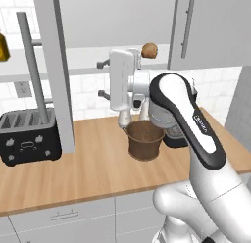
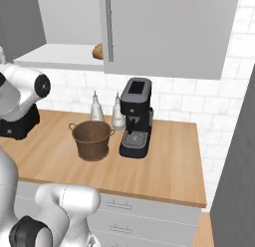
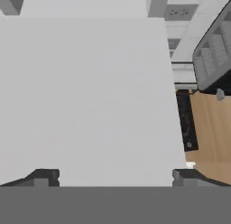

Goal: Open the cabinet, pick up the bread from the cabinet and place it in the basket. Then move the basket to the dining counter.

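Observation:
The cabinet's left door (image 1: 55, 70) stands swung out toward me, and its right door (image 1: 211, 26) is closed. On the white inner shelf (image 1: 93, 56) sits the bread (image 1: 149, 50), a small golden-brown roll; in the right base view the bread (image 2: 98, 51) is half hidden by the closed door. The dark woven basket (image 1: 145, 139) (image 2: 92, 139) stands on the wood worktop below. My gripper (image 1: 102, 79) is open and empty, level with the shelf and left of the bread. It points at the open door's flat face (image 3: 90, 96), with the fingertips (image 3: 43, 177) spread wide.
A black coffee machine (image 2: 135, 119) stands right of the basket, with two white bottles (image 2: 96, 107) behind it. A black toaster (image 1: 29, 136) sits at the worktop's left, beyond the open door. My white arm (image 1: 186, 114) rises in front of the basket.

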Available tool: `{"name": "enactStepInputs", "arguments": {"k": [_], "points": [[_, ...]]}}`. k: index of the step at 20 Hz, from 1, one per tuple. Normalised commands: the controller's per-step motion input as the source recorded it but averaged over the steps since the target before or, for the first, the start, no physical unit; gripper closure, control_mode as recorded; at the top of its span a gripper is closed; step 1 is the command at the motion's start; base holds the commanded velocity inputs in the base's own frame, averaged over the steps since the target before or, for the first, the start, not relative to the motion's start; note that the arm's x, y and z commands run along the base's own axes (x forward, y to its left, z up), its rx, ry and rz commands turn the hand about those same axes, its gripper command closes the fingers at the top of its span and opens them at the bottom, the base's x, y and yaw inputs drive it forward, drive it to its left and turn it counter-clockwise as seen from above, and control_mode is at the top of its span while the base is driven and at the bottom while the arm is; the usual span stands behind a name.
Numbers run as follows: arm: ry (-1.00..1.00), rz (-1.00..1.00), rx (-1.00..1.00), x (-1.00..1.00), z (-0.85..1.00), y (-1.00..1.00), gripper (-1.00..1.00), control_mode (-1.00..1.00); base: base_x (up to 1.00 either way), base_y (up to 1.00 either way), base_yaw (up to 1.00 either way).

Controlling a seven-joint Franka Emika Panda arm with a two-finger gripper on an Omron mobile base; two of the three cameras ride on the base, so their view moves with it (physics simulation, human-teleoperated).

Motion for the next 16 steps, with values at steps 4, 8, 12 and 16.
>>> {"name": "enactStepInputs", "arguments": {"k": [4, 8, 12, 16], "points": [[-0.09, -0.16, 0.0, 0.22, 0.0, -1.0, -1.0, -1.0, 0.0, 0.0, 0.0], [-0.19, -0.15, -0.11, -0.05, 0.07, -1.0, -1.0, -1.0, 0.0, 0.0, 0.0], [-0.19, -0.08, -0.32, -0.43, 0.34, -1.0, -1.0, -1.0, 0.0, 0.0, 0.0], [-0.07, -0.05, -0.44, -0.33, 0.53, -1.0, -1.0, -1.0, 0.0, 0.0, 0.0]]}}
